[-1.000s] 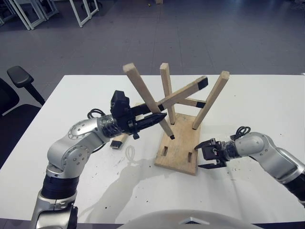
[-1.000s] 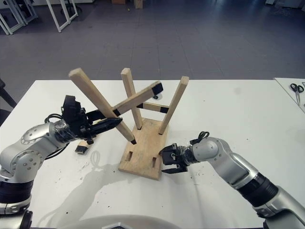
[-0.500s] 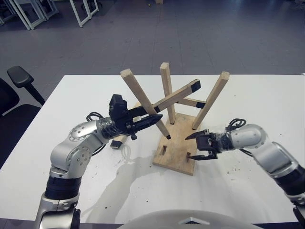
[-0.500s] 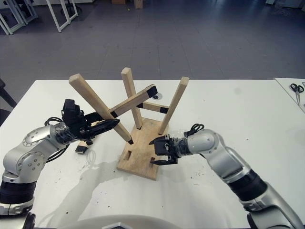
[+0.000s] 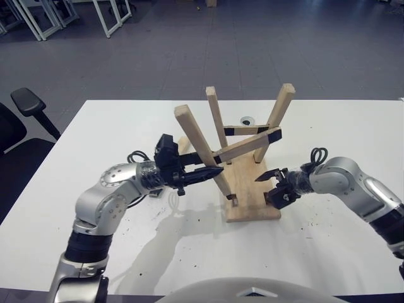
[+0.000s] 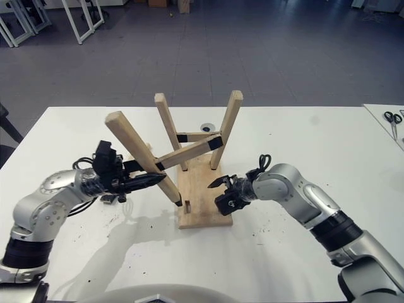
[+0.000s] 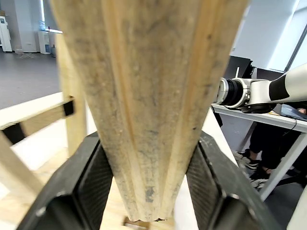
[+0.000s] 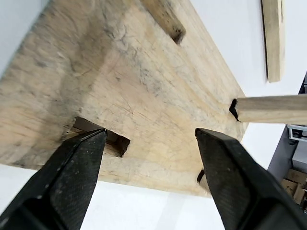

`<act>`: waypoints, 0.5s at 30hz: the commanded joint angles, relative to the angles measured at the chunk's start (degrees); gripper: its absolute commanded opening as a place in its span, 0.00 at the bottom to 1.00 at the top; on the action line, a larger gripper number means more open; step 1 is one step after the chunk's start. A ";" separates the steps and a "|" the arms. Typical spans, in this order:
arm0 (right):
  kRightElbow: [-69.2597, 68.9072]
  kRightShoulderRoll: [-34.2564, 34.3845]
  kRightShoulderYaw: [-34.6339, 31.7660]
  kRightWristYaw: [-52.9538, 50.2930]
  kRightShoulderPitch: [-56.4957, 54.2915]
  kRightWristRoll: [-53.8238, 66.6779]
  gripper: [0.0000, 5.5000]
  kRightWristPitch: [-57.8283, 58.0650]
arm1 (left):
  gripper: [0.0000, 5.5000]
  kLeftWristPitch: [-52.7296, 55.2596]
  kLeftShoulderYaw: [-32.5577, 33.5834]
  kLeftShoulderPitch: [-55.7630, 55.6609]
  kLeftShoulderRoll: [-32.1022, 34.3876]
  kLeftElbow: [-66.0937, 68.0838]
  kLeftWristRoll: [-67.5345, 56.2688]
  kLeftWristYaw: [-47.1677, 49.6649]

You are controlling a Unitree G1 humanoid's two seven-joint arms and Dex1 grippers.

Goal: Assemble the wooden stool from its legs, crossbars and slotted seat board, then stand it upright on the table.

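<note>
Lab: white worktable [image 5: 95,139], grey floor [image 5: 189,57]

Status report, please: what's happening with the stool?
Left end effector shut on leg. Right end effector open by seat board. Nothing seen blocking.

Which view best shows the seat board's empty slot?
Right wrist view: the slot sits close up beside the open right gripper. Eye views show the seat board whole, slots small. Left wrist view: the leg blocks it.

Rough bare wood seat board [image 8: 158,96], grainy leg [image 7: 148,96], smooth white table [image 5: 107,132]
</note>
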 commanded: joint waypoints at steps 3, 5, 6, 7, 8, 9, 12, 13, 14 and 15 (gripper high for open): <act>2.92 2.58 -1.53 -2.25 -0.57 -2.01 0.62 -2.79 | 0.37 -3.99 -3.67 -0.64 -4.27 5.47 5.00 -0.46; 2.49 2.65 -2.34 -2.27 -0.49 -1.83 0.62 -2.92 | 0.37 -5.39 -3.96 -0.60 -4.50 7.43 6.70 -1.05; 1.98 2.43 -2.96 -2.47 -0.28 -1.71 0.62 -2.78 | 0.37 -6.05 -3.91 -0.74 -4.31 8.49 7.45 -1.55; 1.45 2.01 -3.58 -2.70 0.05 -1.73 0.62 -2.82 | 0.37 -6.48 -3.53 -1.05 -4.20 9.38 7.82 -1.89; 0.71 1.56 -4.32 -2.94 0.42 -1.70 0.62 -2.81 | 0.37 -6.56 -2.98 -1.41 -3.85 9.84 7.86 -2.35; 0.03 1.35 -5.03 -3.19 0.74 -1.69 0.62 -2.70 | 0.37 -6.62 -2.54 -1.66 -3.41 10.15 7.84 -2.88; -1.78 1.83 -6.68 -3.93 1.63 -1.43 0.62 -1.87 | 0.37 -6.93 -1.93 -2.38 -2.61 11.45 8.20 -4.28; -2.40 2.03 -7.13 -4.20 2.00 -1.35 0.62 -1.58 | 0.37 -7.12 -1.92 -2.51 -2.34 11.88 8.51 -4.71; -3.02 2.10 -7.53 -4.36 2.39 -1.24 0.62 -1.31 | 0.37 -7.56 -2.02 -2.62 -2.19 12.60 9.03 -5.08; -3.57 2.08 -7.86 -4.43 2.79 -1.08 0.62 -0.98 | 0.37 -7.75 -2.20 -2.69 -2.11 13.29 9.39 -5.41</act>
